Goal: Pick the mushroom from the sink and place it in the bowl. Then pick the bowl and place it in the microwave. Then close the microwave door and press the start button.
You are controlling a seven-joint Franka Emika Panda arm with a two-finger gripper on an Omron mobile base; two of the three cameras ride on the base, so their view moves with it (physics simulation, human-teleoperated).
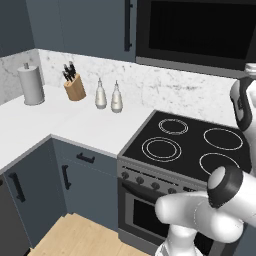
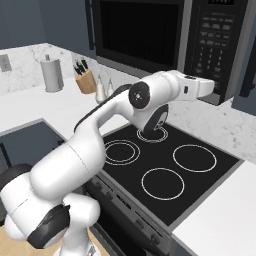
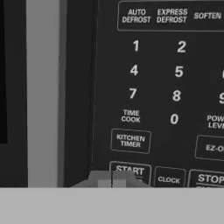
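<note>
End effector (image 3: 113,179) closed, empty, tips at START button (image 3: 130,170) on microwave (image 2: 210,45); microwave door (image 2: 137,32) shut.

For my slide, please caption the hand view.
Shut gripper at the START button on the microwave keypad.

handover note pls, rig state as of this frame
Gripper: shut, nothing held, fingertips right at the START button on the keypad, as the hand view shows.
Microwave: mounted above the stove; microwave door looks closed.
Bowl and mushroom: out of sight, presumably inside.
Done: door closed, arm brought up to the panel.
Left: confirm the START press, then pull the arm back.
</note>
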